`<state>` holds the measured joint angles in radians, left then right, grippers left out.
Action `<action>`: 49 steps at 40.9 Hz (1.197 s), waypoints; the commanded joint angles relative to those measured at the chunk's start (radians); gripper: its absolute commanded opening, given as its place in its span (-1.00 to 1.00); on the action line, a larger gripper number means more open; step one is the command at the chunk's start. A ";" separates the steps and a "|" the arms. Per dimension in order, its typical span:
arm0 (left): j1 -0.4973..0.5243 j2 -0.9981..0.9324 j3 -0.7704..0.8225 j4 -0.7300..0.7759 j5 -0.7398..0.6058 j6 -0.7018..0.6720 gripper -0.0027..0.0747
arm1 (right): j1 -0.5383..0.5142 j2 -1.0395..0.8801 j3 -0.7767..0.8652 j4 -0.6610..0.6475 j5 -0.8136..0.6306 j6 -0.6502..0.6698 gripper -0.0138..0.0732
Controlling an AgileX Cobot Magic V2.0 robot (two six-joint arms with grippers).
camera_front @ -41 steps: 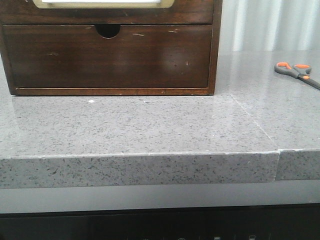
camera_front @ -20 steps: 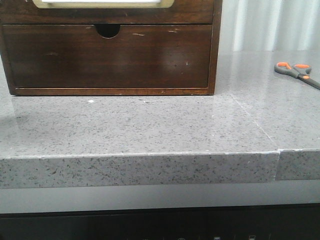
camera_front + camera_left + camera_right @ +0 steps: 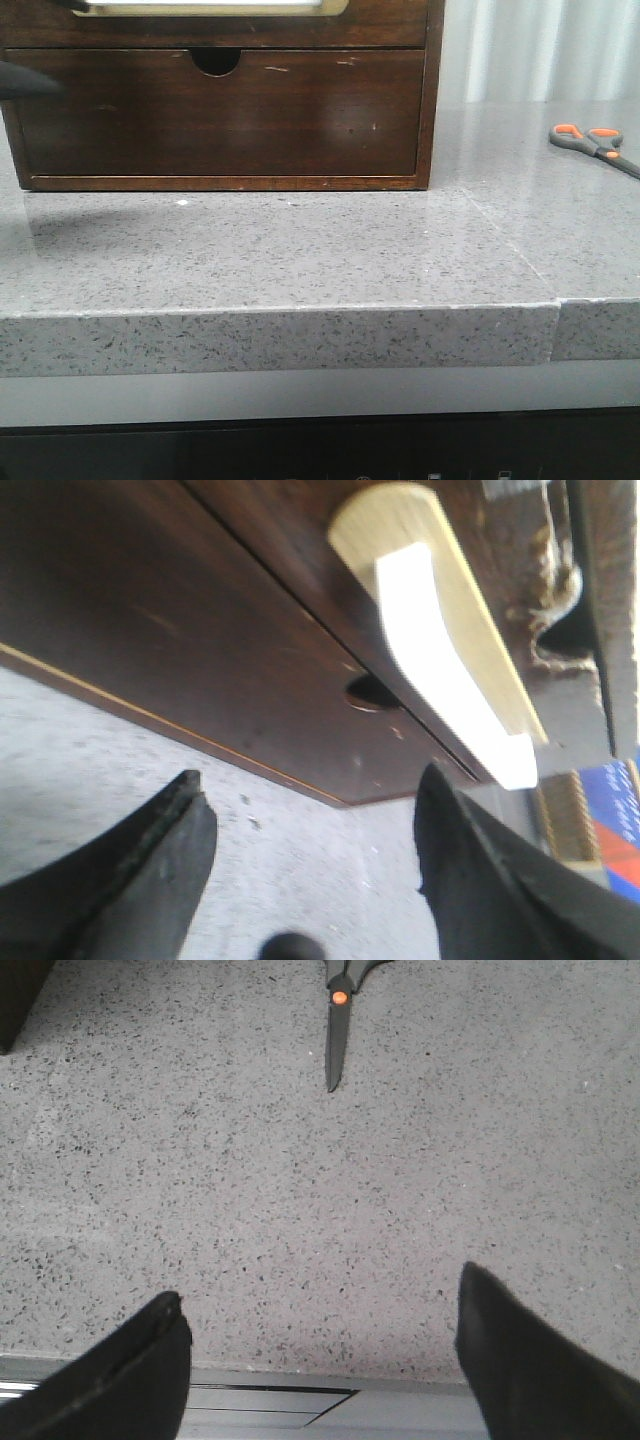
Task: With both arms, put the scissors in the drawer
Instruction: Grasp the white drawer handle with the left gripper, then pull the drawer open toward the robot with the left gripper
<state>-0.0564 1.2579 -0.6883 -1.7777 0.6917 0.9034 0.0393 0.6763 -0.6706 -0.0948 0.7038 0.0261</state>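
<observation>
The scissors [image 3: 596, 142], dark grey with orange-lined loops, lie flat on the grey counter at the far right; only their blades [image 3: 335, 1032], pivot and the start of the handles reach into the right wrist view. My right gripper [image 3: 320, 1286] is open and empty over the counter's front edge, well short of the blades. The drawer [image 3: 385, 26] with the cream-framed white panel [image 3: 445, 655] tops the dark cabinet and looks closed. My left gripper [image 3: 312, 773] is open and empty, hanging over the counter in front of the cabinet. In the front view it is only a dark blur [image 3: 24, 79] at the left edge.
Below the panelled drawer sits a plain dark drawer front [image 3: 220, 115] with a half-round notch [image 3: 216, 61]. The speckled counter [image 3: 300, 250] has a seam at the right and a front edge [image 3: 280, 340] close to the camera. A pale ribbed wall stands behind the scissors.
A dark blur of my left gripper has come into the front view at the left edge, and its shadow has spread over the counter there. The scissors and the cabinet have not moved.
</observation>
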 commanded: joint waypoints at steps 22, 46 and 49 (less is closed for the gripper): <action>-0.007 0.151 -0.251 -0.083 0.143 -0.022 0.15 | -0.001 0.003 -0.024 -0.020 -0.057 0.000 0.63; -0.007 0.176 -0.261 -0.083 0.228 -0.036 -0.59 | -0.001 0.003 -0.024 -0.020 -0.057 0.000 0.63; -0.007 0.176 -0.261 -0.083 0.251 -0.036 -0.59 | -0.001 0.003 -0.024 -0.020 -0.057 0.000 0.63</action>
<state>-0.0564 1.4713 -0.9129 -1.7977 0.8467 0.8259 0.0393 0.6763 -0.6706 -0.0948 0.7038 0.0261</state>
